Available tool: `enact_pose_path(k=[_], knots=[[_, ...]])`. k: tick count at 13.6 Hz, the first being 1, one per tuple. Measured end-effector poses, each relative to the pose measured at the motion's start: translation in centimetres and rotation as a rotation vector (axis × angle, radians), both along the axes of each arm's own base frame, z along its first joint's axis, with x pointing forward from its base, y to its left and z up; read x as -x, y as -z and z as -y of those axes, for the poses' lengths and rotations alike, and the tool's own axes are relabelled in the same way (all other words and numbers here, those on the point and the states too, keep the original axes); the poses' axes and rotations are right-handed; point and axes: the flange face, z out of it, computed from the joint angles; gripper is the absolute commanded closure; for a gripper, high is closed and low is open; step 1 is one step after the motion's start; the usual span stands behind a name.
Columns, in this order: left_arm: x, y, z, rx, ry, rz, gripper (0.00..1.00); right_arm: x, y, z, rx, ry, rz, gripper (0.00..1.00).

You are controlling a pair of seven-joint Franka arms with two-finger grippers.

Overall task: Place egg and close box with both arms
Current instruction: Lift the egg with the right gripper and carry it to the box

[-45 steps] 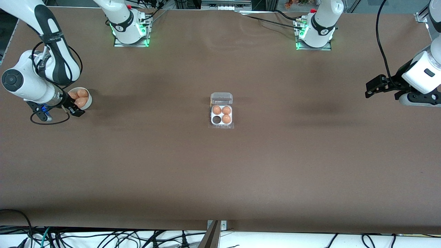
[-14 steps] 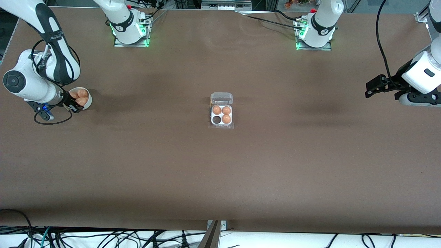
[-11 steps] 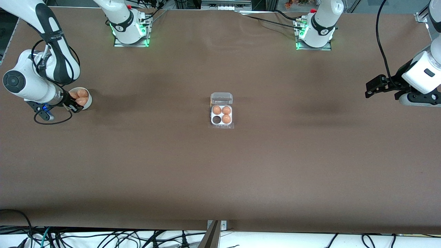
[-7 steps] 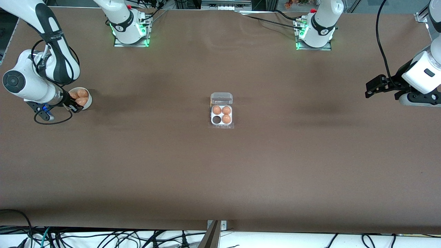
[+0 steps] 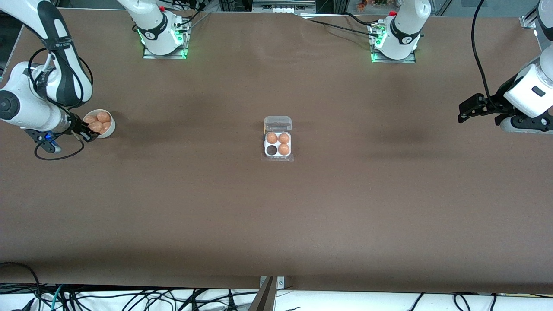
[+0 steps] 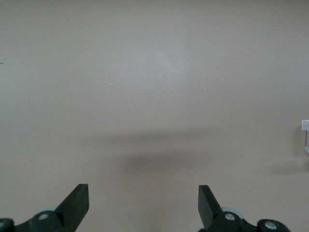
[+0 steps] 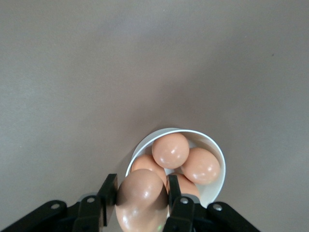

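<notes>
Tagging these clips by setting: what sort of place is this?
Likely a robotics lab: four robot arms, a bare brown table, loose cables along its edge.

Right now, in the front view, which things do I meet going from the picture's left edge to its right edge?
Right gripper shut on an orange-tan egg → round white bowl of eggs → white four-cell egg carton, clear lid open → open left gripper.

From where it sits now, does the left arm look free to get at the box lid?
Probably yes. The left tool hangs open over bare table at its own end, holding nothing, and nothing stands between it and the box, whose clear lid is open. The right tool is off over the bowl, shut on an egg.
</notes>
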Motion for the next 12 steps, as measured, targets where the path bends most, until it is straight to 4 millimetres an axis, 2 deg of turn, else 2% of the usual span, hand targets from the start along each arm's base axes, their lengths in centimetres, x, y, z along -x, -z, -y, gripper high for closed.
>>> enact_pose_path(k=[3, 4, 8, 10, 12], knots=[[0.0, 0.0, 0.0, 0.0, 0.0, 0.0, 0.0, -1.6, -2.1, -1.1, 0.0, -0.018, -0.021, 0.64], [0.0, 0.0, 0.0, 0.0, 0.0, 0.0, 0.0, -2.3, -2.8, -2.4, -0.004, -0.04, -0.021, 0.64], [0.0, 0.0, 0.0, 0.0, 0.0, 0.0, 0.0, -4.9, -5.5, -9.6, -0.053, -0.108, -0.018, 0.64], [0.0, 0.0, 0.0, 0.0, 0.0, 0.0, 0.0, -5.8, -7.2, -11.7, -0.098, -0.093, -0.022, 0.64], [0.0, 0.0, 0.0, 0.0, 0.0, 0.0, 0.0, -6.8, -8.5, -14.9, -0.19, -0.06, -0.002, 0.64]])
